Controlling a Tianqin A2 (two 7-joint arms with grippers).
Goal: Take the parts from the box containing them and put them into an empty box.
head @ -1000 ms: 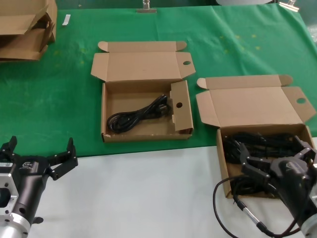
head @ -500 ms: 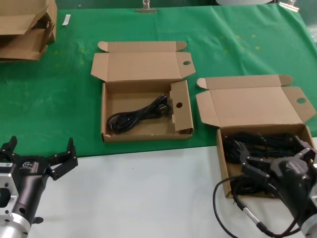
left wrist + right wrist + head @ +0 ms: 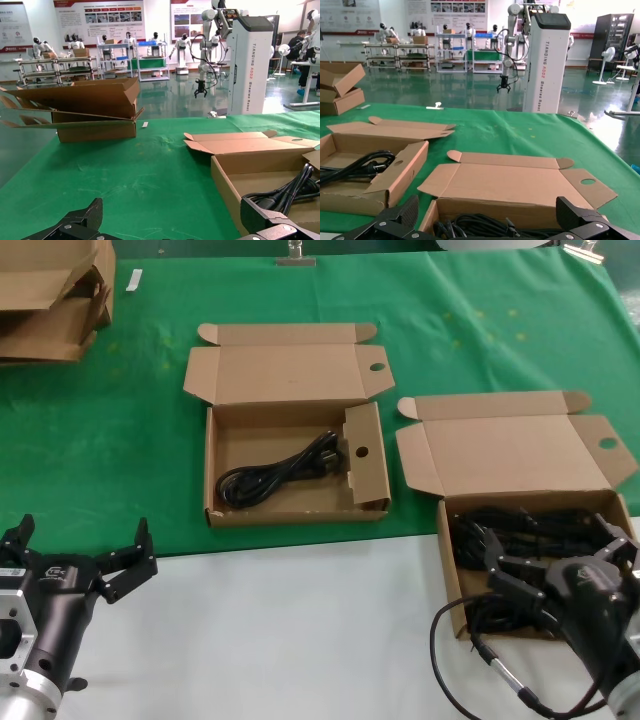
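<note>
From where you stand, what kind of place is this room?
Probably a robotics lab or showroom: humanoid robots line the far wall beneath display posters, shelving racks stand behind, and a tall white robot stand sits beside the green-covered table.

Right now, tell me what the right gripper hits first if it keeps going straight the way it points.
Most likely the wider box's open lid. The right gripper, fingers open, is over the near part of the wider box, aimed forward, nearly level, over the pile. How far above the cords it is, I cannot tell.

Flattened cardboard pieces [image 3: 50, 300]: cut off by head view's edge. Parts [image 3: 520, 530] in wider box [image 3: 520, 455]: partly hidden behind right tool [image 3: 560, 565].
</note>
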